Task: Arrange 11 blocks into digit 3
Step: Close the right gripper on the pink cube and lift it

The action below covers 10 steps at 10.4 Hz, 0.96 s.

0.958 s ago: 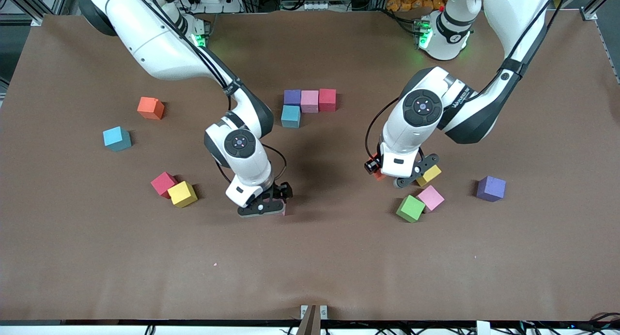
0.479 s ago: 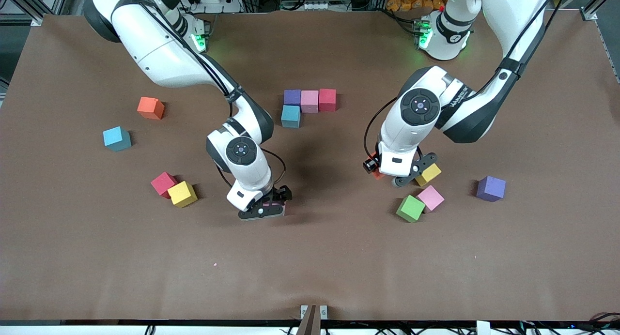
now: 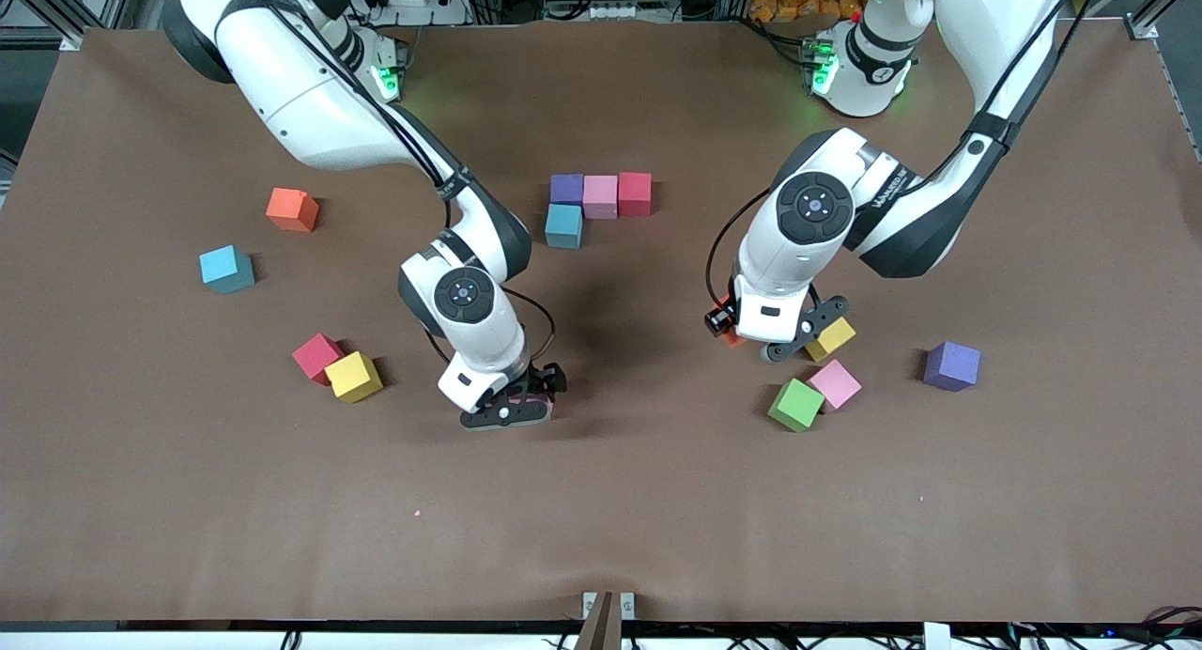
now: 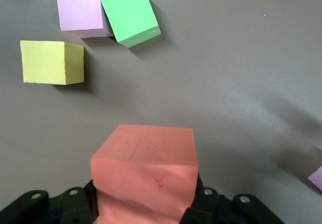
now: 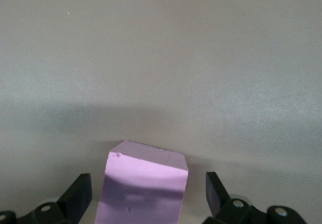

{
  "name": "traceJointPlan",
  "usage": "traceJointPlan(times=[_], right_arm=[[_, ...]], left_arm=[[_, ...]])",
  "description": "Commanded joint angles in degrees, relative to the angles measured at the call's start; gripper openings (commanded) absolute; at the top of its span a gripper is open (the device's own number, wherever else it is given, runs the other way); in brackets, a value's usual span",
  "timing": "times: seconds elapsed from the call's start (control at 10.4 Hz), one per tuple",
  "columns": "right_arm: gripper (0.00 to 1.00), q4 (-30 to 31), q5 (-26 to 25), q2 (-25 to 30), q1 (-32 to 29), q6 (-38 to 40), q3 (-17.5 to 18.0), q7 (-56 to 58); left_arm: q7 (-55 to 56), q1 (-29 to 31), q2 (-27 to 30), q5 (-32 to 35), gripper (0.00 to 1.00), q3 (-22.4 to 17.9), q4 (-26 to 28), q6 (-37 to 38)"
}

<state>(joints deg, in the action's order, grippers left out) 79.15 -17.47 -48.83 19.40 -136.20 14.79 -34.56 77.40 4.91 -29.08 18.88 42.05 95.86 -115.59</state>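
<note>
My left gripper (image 3: pixel 744 342) (image 4: pixel 146 204) is shut on a red block (image 3: pixel 732 339) (image 4: pixel 145 176), well above the table beside a yellow block (image 3: pixel 832 338) (image 4: pixel 53 62). My right gripper (image 3: pixel 515 411) (image 5: pixel 146 194) is open and low around a pink block (image 3: pixel 541 407) (image 5: pixel 143 189), with a gap at each finger. A purple block (image 3: pixel 566 188), a pink block (image 3: pixel 600 196) and a red block (image 3: pixel 635 193) form a row mid-table. A teal block (image 3: pixel 563 225) touches the purple one on the side nearer the front camera.
Pink (image 3: pixel 835 384) (image 4: pixel 80 7), green (image 3: pixel 796 404) (image 4: pixel 131 13) and purple (image 3: pixel 951 365) blocks lie toward the left arm's end. Orange (image 3: pixel 292 209), blue (image 3: pixel 226 269), red (image 3: pixel 317 357) and yellow (image 3: pixel 354 376) blocks lie toward the right arm's end.
My right gripper has sunk a little lower around the pink block. The left gripper with the red block has barely shifted.
</note>
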Motion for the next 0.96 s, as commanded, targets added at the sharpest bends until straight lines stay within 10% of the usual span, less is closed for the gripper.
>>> traceJointPlan(times=[0.0, 0.48, 0.86], right_arm=[[1.00, -2.86, 1.74, -1.88, 0.55, 0.77, -0.29, 0.10], [0.97, -2.24, 1.91, -3.82, 1.61, 0.24, -1.61, -1.30], [0.32, -2.33, 6.47, -1.72, 2.31, 0.93, -2.83, -2.80]], left_arm=[[0.99, -0.34, 0.16, 0.63, 0.03, -0.04, -0.76, 1.24], [0.64, -0.25, 0.07, 0.63, 0.02, -0.12, -0.85, 1.24], [0.55, 0.01, 0.07, 0.63, 0.03, -0.12, -0.85, 1.24]])
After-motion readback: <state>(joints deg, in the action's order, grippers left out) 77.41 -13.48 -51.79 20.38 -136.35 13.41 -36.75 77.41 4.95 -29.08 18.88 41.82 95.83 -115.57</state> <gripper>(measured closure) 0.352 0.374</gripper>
